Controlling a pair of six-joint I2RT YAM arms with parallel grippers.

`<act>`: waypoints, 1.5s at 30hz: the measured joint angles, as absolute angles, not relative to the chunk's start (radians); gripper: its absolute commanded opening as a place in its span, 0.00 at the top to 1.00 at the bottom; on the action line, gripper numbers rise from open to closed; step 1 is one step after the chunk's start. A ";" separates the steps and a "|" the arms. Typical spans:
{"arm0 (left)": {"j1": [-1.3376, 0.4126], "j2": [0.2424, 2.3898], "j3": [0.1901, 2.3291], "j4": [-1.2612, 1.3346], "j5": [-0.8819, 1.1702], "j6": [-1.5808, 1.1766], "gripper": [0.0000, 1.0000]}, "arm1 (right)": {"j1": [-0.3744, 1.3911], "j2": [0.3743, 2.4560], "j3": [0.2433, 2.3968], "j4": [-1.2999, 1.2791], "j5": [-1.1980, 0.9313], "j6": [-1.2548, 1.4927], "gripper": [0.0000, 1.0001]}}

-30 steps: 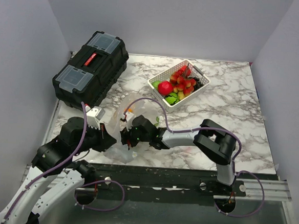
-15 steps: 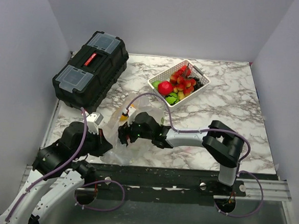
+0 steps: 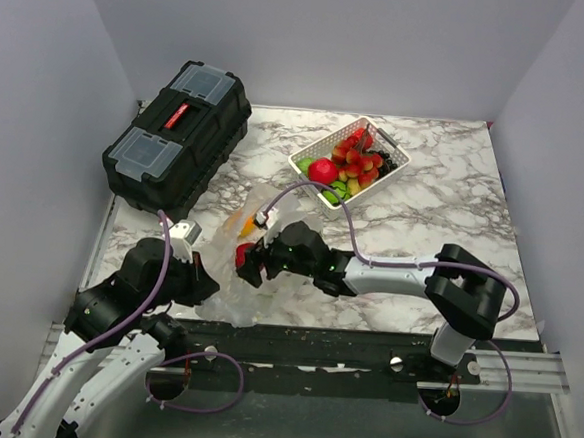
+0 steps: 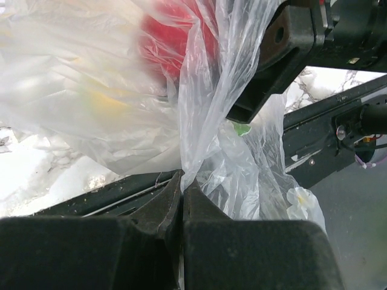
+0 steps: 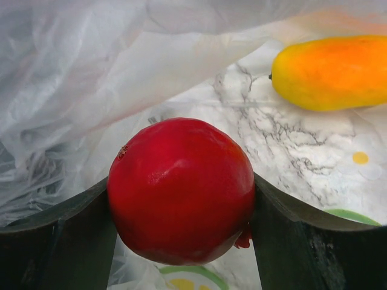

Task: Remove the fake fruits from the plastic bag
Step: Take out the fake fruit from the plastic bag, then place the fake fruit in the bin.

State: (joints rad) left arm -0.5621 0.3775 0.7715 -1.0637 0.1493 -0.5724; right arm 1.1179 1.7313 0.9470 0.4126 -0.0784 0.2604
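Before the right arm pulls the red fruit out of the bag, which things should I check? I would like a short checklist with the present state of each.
1. Left gripper shut on the plastic bag: ok, a fold is pinched between its fingers.
2. Red fruit seated in the right gripper: ok, a finger presses on each side.
3. No film trapped under the fingers: cannot tell.
4. Yellow-orange fruit apart from the red one: ok, it lies behind it, not touching.
5. Way out of the bag open: cannot tell, film hangs close above.
6. Room in the white basket: cannot tell, it already holds many fruits.
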 measured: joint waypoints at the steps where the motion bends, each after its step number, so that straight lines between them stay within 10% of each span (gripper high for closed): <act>1: -0.559 0.377 0.772 -1.064 0.149 -0.573 1.00 | 1.118 1.728 0.941 0.411 -0.077 0.260 0.76; 34: -0.510 0.408 0.772 -1.055 0.176 -0.564 1.00 | 1.118 1.240 0.893 0.353 0.254 0.055 0.91; 45: -0.496 0.403 0.775 -1.040 0.187 -0.550 1.00 | 1.114 1.374 0.899 0.479 0.002 0.230 0.91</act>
